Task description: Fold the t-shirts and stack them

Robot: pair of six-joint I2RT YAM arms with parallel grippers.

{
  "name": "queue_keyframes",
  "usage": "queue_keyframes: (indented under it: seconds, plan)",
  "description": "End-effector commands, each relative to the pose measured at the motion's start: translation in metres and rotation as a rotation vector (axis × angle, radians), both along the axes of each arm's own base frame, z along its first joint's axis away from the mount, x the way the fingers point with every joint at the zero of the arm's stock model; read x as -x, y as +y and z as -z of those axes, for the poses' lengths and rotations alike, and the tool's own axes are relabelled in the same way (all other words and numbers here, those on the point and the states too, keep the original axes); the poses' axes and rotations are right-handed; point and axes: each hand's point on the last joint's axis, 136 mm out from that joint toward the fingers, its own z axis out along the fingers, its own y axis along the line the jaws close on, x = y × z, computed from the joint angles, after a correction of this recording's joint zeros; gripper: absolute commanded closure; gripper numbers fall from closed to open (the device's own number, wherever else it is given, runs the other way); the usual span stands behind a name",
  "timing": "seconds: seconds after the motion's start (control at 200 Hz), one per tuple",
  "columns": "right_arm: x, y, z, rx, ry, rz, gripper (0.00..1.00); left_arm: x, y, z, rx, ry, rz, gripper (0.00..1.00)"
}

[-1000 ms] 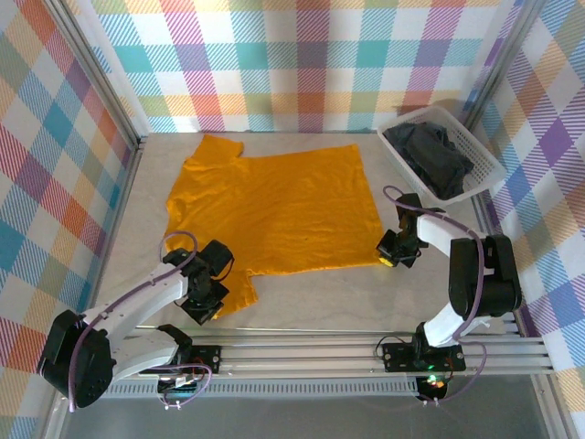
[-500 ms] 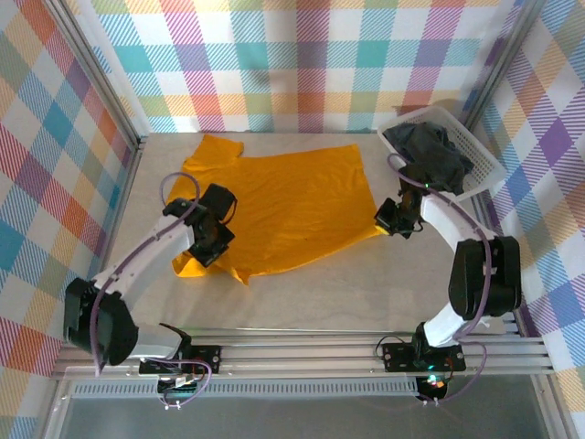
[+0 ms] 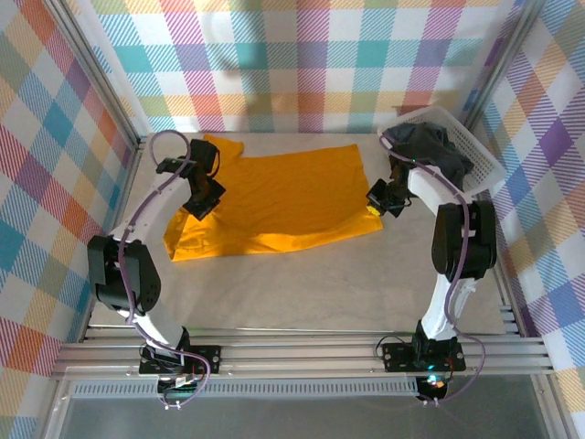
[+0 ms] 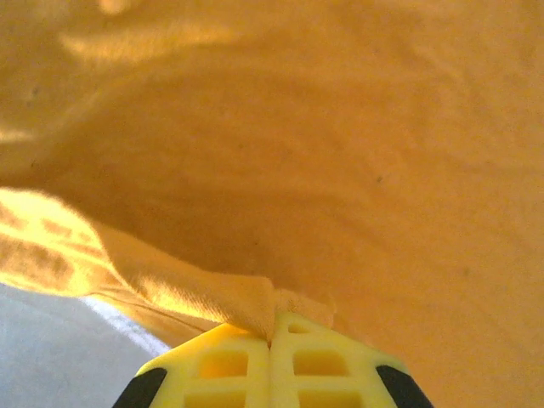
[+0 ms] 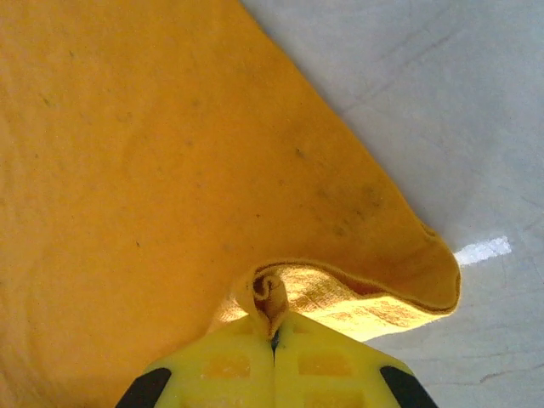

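Cloth is pinched at both ends. The left tool (image 4: pixel 270 330) is pressed together on a bunched edge of the mustard-orange t-shirt (image 3: pixel 292 197) at its left side. The right tool (image 5: pixel 274 330) is pressed together on a rolled bit of hem at the shirt's right corner. Gripping two points of one edge lets the arms carry that edge as a single line, so the crease should come out straight rather than skewed. At both tools the pinched edge sits lifted over a lower layer of the same shirt, which lies spread on the desk (image 3: pixel 320 283). I judge this a fold in hand, with the edge not yet let go. The black t-shirt (image 3: pixel 430 146) sits crumpled in the white basket (image 3: pixel 487 167) at the far right, probably left aside until the orange one is folded.
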Motion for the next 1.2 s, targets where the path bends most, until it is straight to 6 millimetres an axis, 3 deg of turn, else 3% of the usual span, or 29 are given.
queue_keyframes:
  seconds: [0.0,0.33,0.71,1.08,1.195]
  plan:
    - [-0.004,-0.002,-0.003,0.024,0.025,0.023,1.00,-0.017,0.007,-0.013,-0.026,-0.041,0.020,1.00]
    - [-0.021,-0.005,0.001,0.050,0.034,0.053,1.00,-0.036,0.020,-0.011,-0.044,-0.042,0.005,1.00]
    - [-0.034,-0.004,0.006,0.053,0.044,0.064,1.00,-0.042,0.030,-0.004,-0.072,-0.031,-0.003,1.00]
    - [-0.033,-0.010,0.009,0.090,0.062,0.082,1.00,-0.021,0.035,-0.028,-0.060,-0.113,-0.040,1.00]
    - [-0.034,-0.008,0.014,0.080,0.070,0.081,1.00,-0.019,0.031,-0.025,-0.028,-0.144,-0.032,1.00]
